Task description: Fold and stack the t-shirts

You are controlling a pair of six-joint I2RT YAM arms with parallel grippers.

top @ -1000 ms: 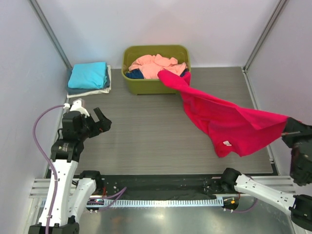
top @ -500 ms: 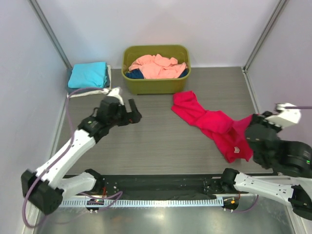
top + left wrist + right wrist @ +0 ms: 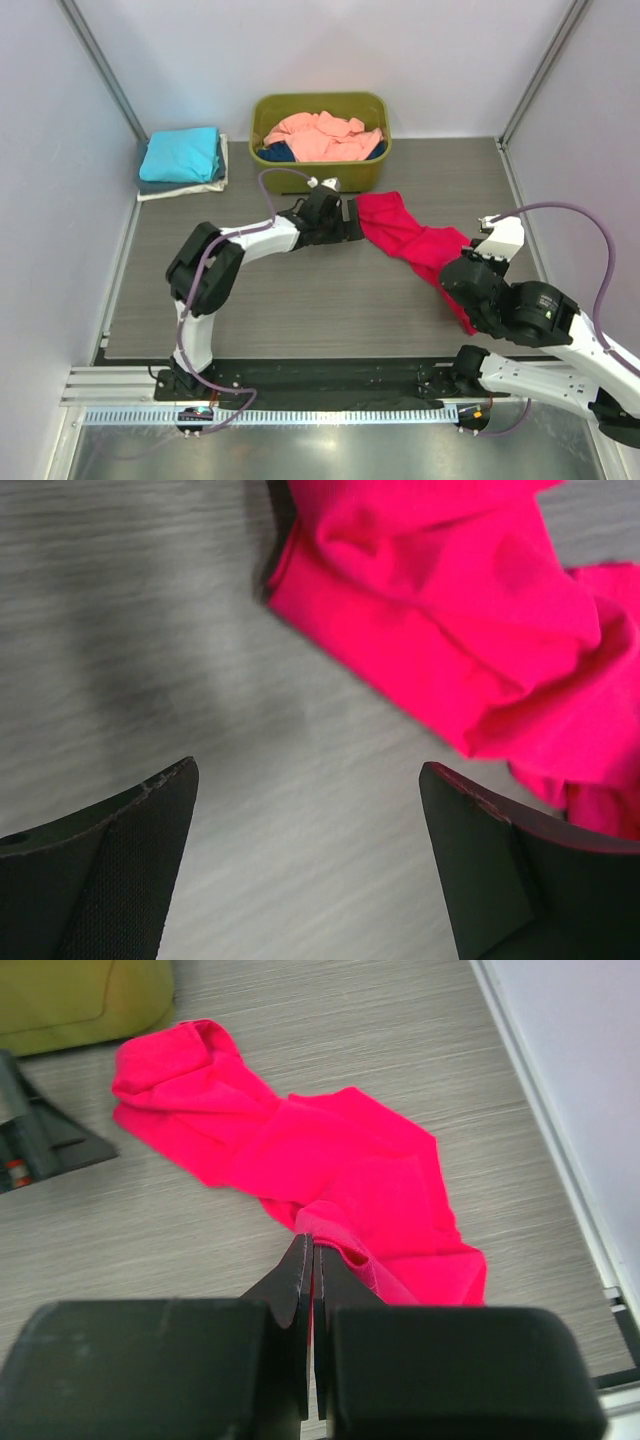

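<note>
Crimson cloth, one shirt (image 3: 410, 240), lies rumpled on our bench (image 3: 300, 290), not yet folded. Our right end effector (image 3: 310, 1250) pinches its edge, closed tight. Our left end effector (image 3: 308, 770) gapes wide beside it, empty. We see folded shirts (image 3: 181, 160) stacked; more wait in the tub (image 3: 300, 178).

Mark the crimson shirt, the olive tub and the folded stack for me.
crimson shirt (image 3: 412, 242), top external view, middle of the crumpled cloth.
olive tub (image 3: 360, 173), top external view, front wall.
folded stack (image 3: 180, 153), top external view, turquoise top shirt.
</note>
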